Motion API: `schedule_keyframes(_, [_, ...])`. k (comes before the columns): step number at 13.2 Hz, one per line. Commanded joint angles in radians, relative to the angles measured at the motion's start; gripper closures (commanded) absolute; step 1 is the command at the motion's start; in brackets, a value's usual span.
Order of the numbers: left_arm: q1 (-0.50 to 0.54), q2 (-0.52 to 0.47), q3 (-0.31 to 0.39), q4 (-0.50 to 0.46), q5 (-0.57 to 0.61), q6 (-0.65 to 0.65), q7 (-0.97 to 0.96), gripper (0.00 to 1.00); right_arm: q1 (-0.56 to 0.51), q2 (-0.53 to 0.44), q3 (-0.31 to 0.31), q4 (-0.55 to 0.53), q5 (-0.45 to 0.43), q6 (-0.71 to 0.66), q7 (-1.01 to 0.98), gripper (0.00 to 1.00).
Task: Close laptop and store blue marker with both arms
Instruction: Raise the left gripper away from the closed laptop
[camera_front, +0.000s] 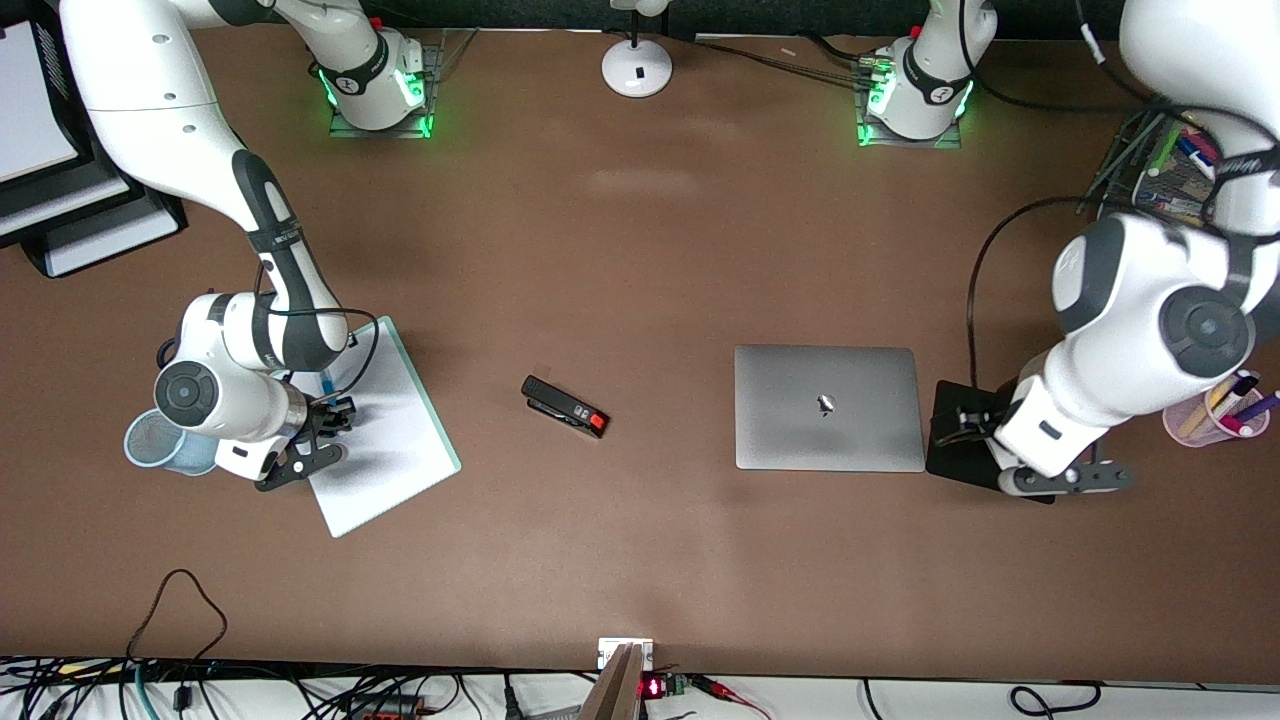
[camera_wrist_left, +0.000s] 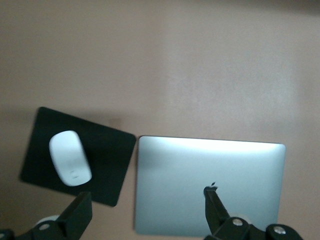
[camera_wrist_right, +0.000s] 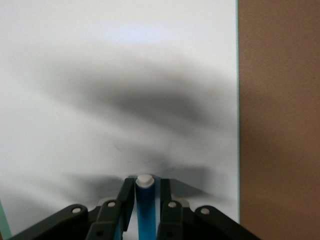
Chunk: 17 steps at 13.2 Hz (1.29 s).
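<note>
Brown table (camera_front: 640, 250): right claw (camera_wrist_right: 145, 202) (closing on blue marker (camera_wrist_right: 145, 210)), left claw (camera_wrist_left: 145, 215) spread.

On the bench (camera_front: 650, 250) there was one laptop (camera_front: 828, 407), lid shut. Beside the laptop, toward the left arm's end, lay one black mouse pad (camera_wrist_left: 107, 155) carrying one white mouse (camera_wrist_left: 70, 157). Toward the right arm's end from the laptop lay one black stapler (camera_front: 564, 407), then one white pad (camera_front: 385, 430) and one mesh cup (camera_front: 160, 445). One blue marker (camera_wrist_right: 145, 207) was between the closing fingers of the right gripper (camera_wrist_right: 145, 200). Two arms showed, with two grippers; the left gripper (camera_wrist_left: 145, 215) was spread. One pink cup (camera_front: 1215, 415) held perhaps four pens.
</note>
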<state>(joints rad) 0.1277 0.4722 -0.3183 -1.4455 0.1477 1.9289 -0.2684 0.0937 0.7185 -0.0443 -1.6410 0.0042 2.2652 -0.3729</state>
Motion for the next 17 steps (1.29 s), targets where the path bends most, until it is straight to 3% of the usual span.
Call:
schedule_keyframes(1, [-0.003,-0.114,-0.007,-0.012,0.088,-0.106,0.035,0.00,-0.003,0.022,0.004,0.021,0.011,0.001,-0.021,0.71])
schedule_keyframes(3, [-0.003,-0.173,-0.011,-0.012,0.093,-0.181,0.038,0.00,-0.003,0.022,0.004,0.021,0.011,0.001,-0.023,0.74])
schedule_keyframes(7, [-0.002,-0.299,-0.011,-0.018,0.075,-0.330,0.048,0.00,-0.003,0.022,0.004,0.021,0.013,-0.003,-0.026,0.89])
schedule_keyframes(10, [-0.003,-0.375,-0.025,-0.053,0.070,-0.372,0.060,0.00,-0.005,0.016,0.004,0.029,0.013,-0.006,-0.027,0.94])
schedule_keyframes(13, [0.000,-0.424,-0.021,-0.056,0.007,-0.398,0.070,0.00,-0.012,-0.001,0.004,0.137,0.013,-0.093,-0.032,0.95])
schedule_keyframes(15, [-0.014,-0.472,0.005,-0.104,-0.005,-0.395,0.103,0.00,-0.017,-0.027,0.003,0.197,0.025,-0.200,-0.035,0.95])
schedule_keyframes(17, [-0.080,-0.515,0.112,-0.140,-0.071,-0.398,0.133,0.00,-0.032,-0.076,0.003,0.207,0.030,-0.228,-0.128,0.95])
